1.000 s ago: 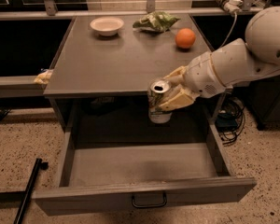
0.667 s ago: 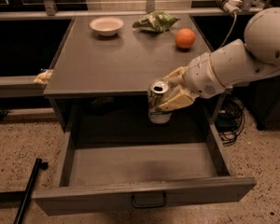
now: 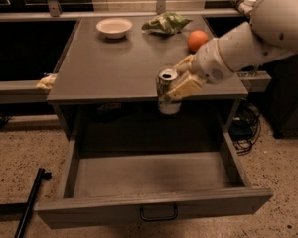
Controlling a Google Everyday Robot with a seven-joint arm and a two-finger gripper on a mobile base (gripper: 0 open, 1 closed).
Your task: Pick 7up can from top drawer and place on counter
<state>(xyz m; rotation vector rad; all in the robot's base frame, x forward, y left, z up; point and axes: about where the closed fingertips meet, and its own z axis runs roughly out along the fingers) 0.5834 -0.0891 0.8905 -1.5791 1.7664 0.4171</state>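
The top drawer (image 3: 149,176) stands pulled out nearest, its inside bare. Above it, at the counter's (image 3: 114,66) near edge, the gripper (image 3: 175,83) clasps the upright 7up can (image 3: 167,78), with the arm reaching in from the far right. The can's label can't be read. Farther back sit an orange (image 3: 197,40), a bowl (image 3: 114,27) and a green bag (image 3: 166,22).

The scene is dim with a warm, brownish cast. Light falls from above onto the counter (image 3: 119,63), whose matte top is evenly lit and free of glare. The pale arm (image 3: 248,38) to the right of the counter is the brightest surface. At the counter's front edge the gripper (image 3: 176,86), its fingers clasped round the 7up can (image 3: 165,81), catches the light, and the can's rim gives a small glint. Under the counter the cavity sinks into deep shadow. A soft dark patch lies on the floor of the top drawer (image 3: 149,175). The spaces to the counter's left are almost black.
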